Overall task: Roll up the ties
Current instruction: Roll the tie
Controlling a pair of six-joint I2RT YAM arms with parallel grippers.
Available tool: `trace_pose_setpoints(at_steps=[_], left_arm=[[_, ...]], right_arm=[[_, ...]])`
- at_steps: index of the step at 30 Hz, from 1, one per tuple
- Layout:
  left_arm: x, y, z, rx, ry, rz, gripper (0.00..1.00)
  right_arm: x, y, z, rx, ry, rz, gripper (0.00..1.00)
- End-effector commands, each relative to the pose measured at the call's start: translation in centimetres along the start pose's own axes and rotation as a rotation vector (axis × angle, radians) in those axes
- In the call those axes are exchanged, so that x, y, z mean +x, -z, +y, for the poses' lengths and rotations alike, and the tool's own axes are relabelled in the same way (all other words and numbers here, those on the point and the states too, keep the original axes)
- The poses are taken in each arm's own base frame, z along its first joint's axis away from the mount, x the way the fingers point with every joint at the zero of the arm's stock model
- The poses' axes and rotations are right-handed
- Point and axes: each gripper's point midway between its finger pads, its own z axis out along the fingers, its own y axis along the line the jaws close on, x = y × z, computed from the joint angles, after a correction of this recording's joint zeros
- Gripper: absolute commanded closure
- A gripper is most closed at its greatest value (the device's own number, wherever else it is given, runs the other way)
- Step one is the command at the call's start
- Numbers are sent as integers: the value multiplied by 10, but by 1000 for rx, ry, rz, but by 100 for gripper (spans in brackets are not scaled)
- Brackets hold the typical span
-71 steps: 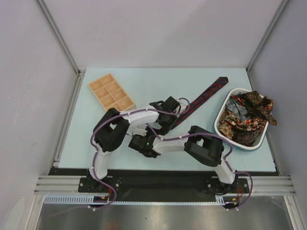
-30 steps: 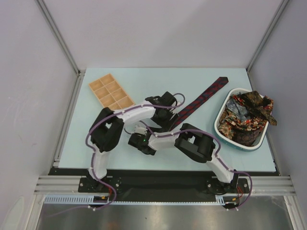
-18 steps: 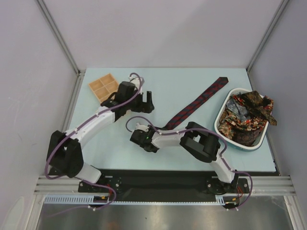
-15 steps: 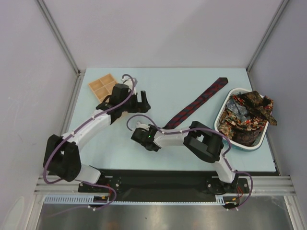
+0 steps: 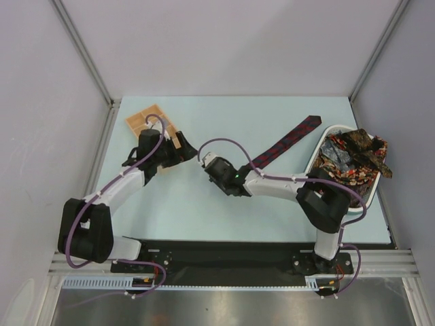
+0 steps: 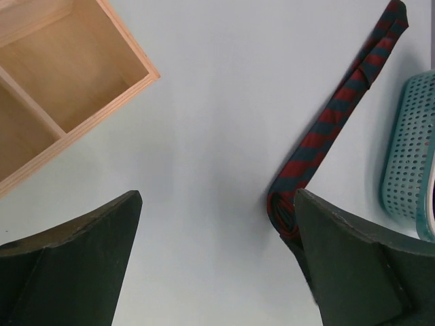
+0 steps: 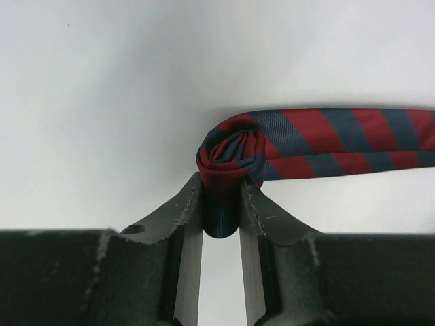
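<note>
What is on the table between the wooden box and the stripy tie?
Nothing, just bare table. The left wrist view shows that stretch clear between the wooden box and the tie.

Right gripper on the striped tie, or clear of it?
Touching. Right wrist view: the right gripper pinches the striped tie at its rolled end.

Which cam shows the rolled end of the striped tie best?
Right wrist: the rolled end shows close up, spiral visible, pinched in the right gripper. Left wrist shows it small, at the frame's lower right. Top view: the gripper hides it.

Navy-red striped tie (image 7: 319,139), end coiled
</note>
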Motion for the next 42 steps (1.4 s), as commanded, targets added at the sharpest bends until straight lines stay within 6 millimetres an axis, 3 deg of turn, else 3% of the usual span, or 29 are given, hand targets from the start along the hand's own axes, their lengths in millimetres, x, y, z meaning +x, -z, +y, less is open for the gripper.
trace_pose_setpoints(at_steps=[1, 9, 16, 27, 32, 37, 42], left_arm=[[-14, 5, -18, 76, -25, -62, 0], [0, -1, -30, 39, -141, -58, 0], [27, -14, -61, 76, -319, -9, 0], [73, -41, -112, 213, -621, 100, 0], [75, -58, -135, 288, -701, 96, 0], [92, -73, -137, 318, -744, 127, 0], [115, -87, -119, 281, -798, 185, 0]], right_arm=[[-24, 14, 12, -235, -177, -88, 76], [-18, 17, 0, -544, -417, -75, 76], [-8, 12, -10, -781, -566, -44, 76], [9, -4, -34, -940, -729, -51, 76], [18, -15, -35, -979, -739, -18, 77], [29, -27, -46, -966, -785, 18, 77], [35, -37, -51, -936, -782, 47, 76]])
